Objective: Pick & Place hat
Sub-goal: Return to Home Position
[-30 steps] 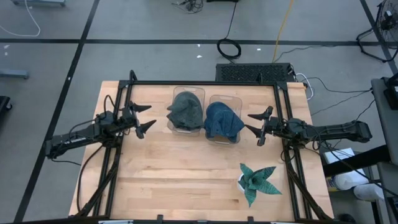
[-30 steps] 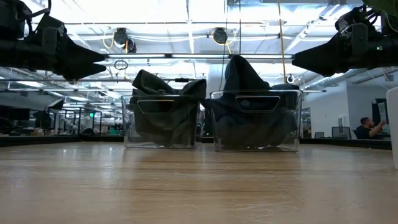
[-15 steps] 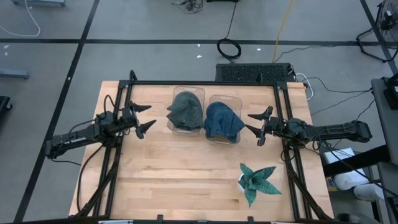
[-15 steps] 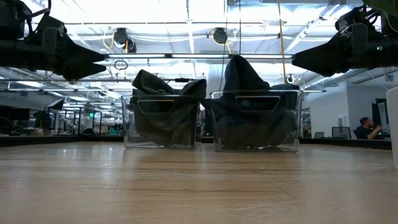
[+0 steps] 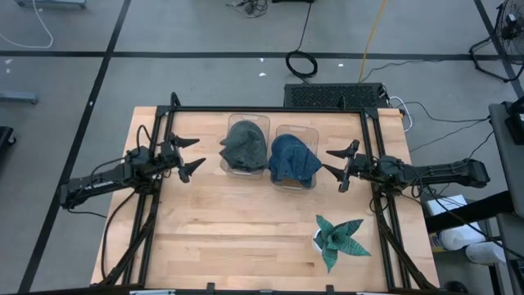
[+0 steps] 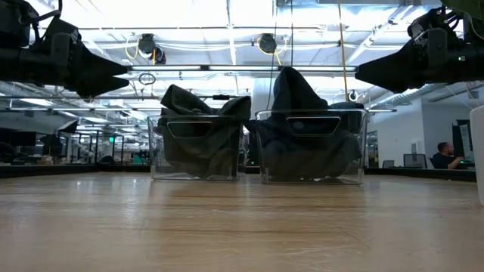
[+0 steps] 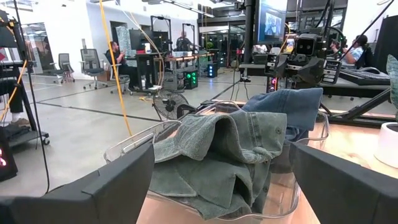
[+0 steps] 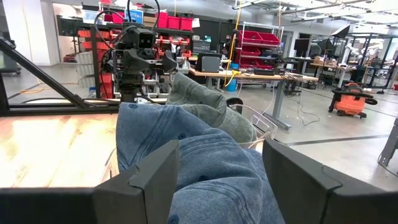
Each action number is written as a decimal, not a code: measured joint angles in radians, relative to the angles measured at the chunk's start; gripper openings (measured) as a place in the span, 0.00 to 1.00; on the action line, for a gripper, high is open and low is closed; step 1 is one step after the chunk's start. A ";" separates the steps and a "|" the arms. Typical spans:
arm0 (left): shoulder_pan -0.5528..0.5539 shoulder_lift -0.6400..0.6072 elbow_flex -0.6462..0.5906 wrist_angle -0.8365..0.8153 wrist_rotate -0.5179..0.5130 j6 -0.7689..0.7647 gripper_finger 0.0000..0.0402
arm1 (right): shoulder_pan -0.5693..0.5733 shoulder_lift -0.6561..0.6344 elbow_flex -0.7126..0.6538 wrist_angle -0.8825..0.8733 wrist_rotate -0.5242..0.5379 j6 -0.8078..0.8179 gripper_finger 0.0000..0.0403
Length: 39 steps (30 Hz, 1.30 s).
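Two clear bins stand side by side at the table's far middle. A grey-green hat [image 5: 244,144] lies crumpled in the left bin [image 6: 157,143], and a blue denim hat [image 5: 293,159] fills the right bin [image 6: 364,143]; both hang over their bins' rims. My left gripper [image 5: 201,152] hovers open, level, left of the grey-green hat [image 7: 217,149]. My right gripper [image 5: 327,164] hovers open, level, right of the blue hat [image 8: 205,162]. Neither touches anything.
A white pot with a green leafy plant [image 5: 338,236] stands at the near right of the wooden table [image 5: 237,238]. A black frame [image 5: 270,110] runs round the table's far and side edges. Beyond the table lies a workshop with people at desks.
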 joint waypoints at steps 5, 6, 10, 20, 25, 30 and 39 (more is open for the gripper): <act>0.000 0.000 0.000 0.000 0.000 0.000 0.93 | 0.000 0.000 0.000 0.000 0.000 0.000 0.55; 0.000 0.000 0.000 0.000 0.000 0.000 0.93 | 0.000 0.000 0.000 0.000 0.000 0.000 0.55; 0.000 0.000 0.000 0.000 0.000 0.000 0.93 | 0.000 0.000 0.000 0.000 0.000 0.000 0.55; 0.000 0.000 0.000 0.000 0.000 0.000 0.96 | 0.000 0.000 0.000 0.000 0.000 0.000 0.55; 0.000 0.000 0.001 0.000 0.000 0.000 0.94 | 0.000 0.000 0.000 0.000 0.000 0.000 0.55; 0.000 0.000 0.001 0.000 0.000 0.000 0.93 | 0.000 0.000 0.000 0.000 0.000 0.000 0.55; 0.000 0.000 0.001 0.000 0.000 0.000 0.95 | 0.000 0.000 0.000 0.000 0.000 0.000 0.55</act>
